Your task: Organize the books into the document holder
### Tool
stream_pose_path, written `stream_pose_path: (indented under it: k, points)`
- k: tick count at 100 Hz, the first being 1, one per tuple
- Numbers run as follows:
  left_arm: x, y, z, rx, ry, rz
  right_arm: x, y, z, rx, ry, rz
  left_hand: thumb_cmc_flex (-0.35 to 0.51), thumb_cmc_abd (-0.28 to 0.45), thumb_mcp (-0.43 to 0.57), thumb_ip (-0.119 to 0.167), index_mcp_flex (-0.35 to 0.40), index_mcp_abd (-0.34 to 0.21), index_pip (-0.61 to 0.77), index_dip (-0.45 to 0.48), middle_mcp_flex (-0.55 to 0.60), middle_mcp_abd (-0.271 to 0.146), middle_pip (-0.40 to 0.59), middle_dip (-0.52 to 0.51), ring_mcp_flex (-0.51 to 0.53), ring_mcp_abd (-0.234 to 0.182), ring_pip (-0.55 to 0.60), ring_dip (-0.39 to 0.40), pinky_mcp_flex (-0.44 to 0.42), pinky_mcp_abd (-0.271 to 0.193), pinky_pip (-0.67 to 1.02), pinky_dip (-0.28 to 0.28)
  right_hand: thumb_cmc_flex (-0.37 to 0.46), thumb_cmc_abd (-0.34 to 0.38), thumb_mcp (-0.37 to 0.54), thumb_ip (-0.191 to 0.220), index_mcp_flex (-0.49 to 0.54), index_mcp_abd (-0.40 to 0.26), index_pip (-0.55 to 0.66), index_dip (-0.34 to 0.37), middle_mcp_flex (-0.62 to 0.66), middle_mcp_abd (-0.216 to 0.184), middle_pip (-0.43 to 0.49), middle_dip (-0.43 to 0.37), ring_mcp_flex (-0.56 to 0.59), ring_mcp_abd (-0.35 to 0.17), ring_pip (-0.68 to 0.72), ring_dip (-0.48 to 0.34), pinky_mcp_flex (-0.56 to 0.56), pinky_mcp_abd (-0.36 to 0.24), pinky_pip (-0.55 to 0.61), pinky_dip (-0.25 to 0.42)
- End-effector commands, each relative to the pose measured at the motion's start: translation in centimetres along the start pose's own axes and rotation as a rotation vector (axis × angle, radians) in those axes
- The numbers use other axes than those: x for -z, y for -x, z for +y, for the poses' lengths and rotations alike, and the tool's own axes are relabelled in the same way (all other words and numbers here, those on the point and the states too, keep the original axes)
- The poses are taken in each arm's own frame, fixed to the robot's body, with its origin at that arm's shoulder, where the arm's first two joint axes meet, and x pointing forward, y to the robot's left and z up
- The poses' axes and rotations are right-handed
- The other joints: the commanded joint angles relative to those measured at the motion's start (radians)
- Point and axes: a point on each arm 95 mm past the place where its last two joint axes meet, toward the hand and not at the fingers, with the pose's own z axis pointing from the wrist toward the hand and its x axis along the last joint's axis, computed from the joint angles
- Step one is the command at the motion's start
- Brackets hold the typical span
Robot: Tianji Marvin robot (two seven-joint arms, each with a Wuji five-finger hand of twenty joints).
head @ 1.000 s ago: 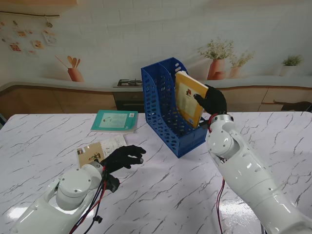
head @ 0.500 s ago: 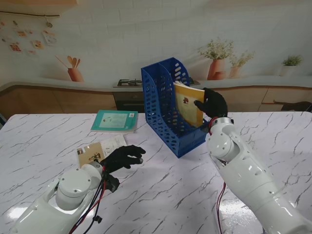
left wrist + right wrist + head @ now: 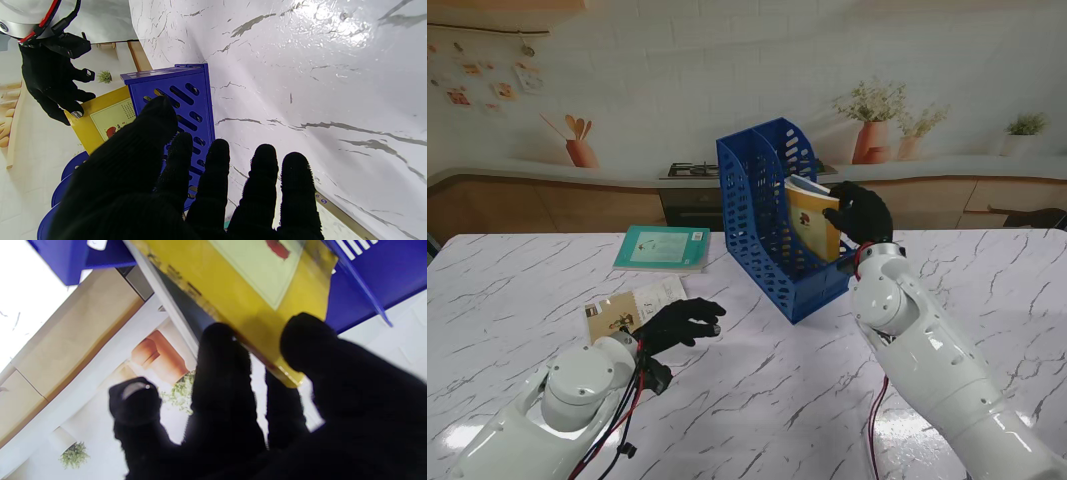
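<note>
Black-gloved, the left hand (image 3: 679, 322) hovers spread and holding nothing beside a tan booklet (image 3: 620, 312), a teal book (image 3: 662, 247) lying beyond its fingertips. Rightward, the blue document holder (image 3: 762, 215) takes the yellow book (image 3: 812, 217), pinched at its upper corner by the right hand (image 3: 860, 212). The right wrist view shows thumb (image 3: 305, 340) on the cover and fingers (image 3: 223, 350) behind.
</note>
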Motion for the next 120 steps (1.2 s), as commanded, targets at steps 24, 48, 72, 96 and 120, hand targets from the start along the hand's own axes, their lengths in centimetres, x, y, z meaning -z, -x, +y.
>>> stream_pose_path:
  k: [24, 48, 72, 96, 120]
  points:
    - [0.0, 0.0, 0.4, 0.001, 0.016, 0.022, 0.7, -0.2, 0.0, -0.002, -0.015, 0.014, -0.011, 0.025, -0.020, 0.030, -0.003, -0.011, 0.005, 0.004, 0.013, -0.027, 0.011, 0.004, 0.002, -0.026, 0.000, 0.007, 0.003, -0.009, -0.015, -0.004, -0.075, 0.065, -0.059, 0.080, -0.007, 0.040, -0.186, 0.031, -0.079, 0.016, -0.063, -0.060, -0.101, 0.052, -0.229, -0.095, -0.123, -0.251, -0.124, 0.009]
    - [-0.1, -0.1, 0.4, 0.001, 0.013, 0.022, 1.1, -0.5, 0.7, 0.008, -0.006, 0.033, -0.012, 0.025, -0.024, 0.031, -0.005, -0.014, 0.003, 0.004, 0.011, -0.029, 0.006, -0.001, 0.002, -0.025, -0.001, 0.006, 0.002, -0.008, -0.015, -0.004, -0.119, 0.100, -0.114, 0.138, -0.005, 0.040, -0.309, 0.064, -0.126, 0.018, -0.140, -0.109, -0.195, 0.092, -0.419, -0.163, -0.259, -0.199, -0.271, -0.017]
    - [-0.2, -0.1, 0.3, 0.001, 0.016, 0.029, 2.2, -1.5, 2.2, 0.007, 0.020, 0.080, -0.018, 0.025, -0.029, 0.030, -0.008, -0.020, 0.000, 0.003, 0.003, -0.024, -0.014, -0.018, 0.000, -0.048, -0.013, -0.001, -0.003, -0.017, -0.024, -0.008, -0.145, 0.111, -0.192, 0.129, -0.024, 0.021, -0.387, 0.004, -0.138, -0.008, -0.280, -0.211, -0.279, 0.097, -0.676, -0.273, -0.512, -0.160, -0.566, -0.154]
    - [-0.2, -0.1, 0.3, -0.007, 0.024, 0.040, 5.3, -2.2, 4.2, -0.019, 0.022, 0.118, -0.025, 0.019, -0.034, 0.026, -0.010, -0.030, -0.003, 0.001, 0.003, -0.031, -0.024, -0.033, -0.006, -0.076, -0.041, -0.033, -0.014, -0.042, -0.064, -0.029, -0.185, 0.129, -0.267, 0.124, -0.044, 0.022, -0.413, -0.040, -0.143, -0.014, -0.351, -0.266, -0.337, 0.107, -0.779, -0.349, -0.620, -0.145, -0.680, -0.237]
    - [-0.1, 0.0, 0.0, -0.020, -0.009, 0.054, 9.8, -2.0, 4.6, -0.094, -0.067, 0.133, -0.042, 0.006, -0.034, 0.021, 0.001, -0.040, 0.004, 0.004, 0.022, -0.054, -0.027, -0.042, -0.014, -0.070, -0.048, -0.050, -0.031, -0.106, -0.118, -0.059, -0.181, 0.211, -0.377, 0.135, -0.041, 0.051, -0.431, -0.060, -0.129, -0.003, -0.394, -0.277, -0.362, 0.111, -0.812, -0.366, -0.677, -0.144, -0.746, -0.281]
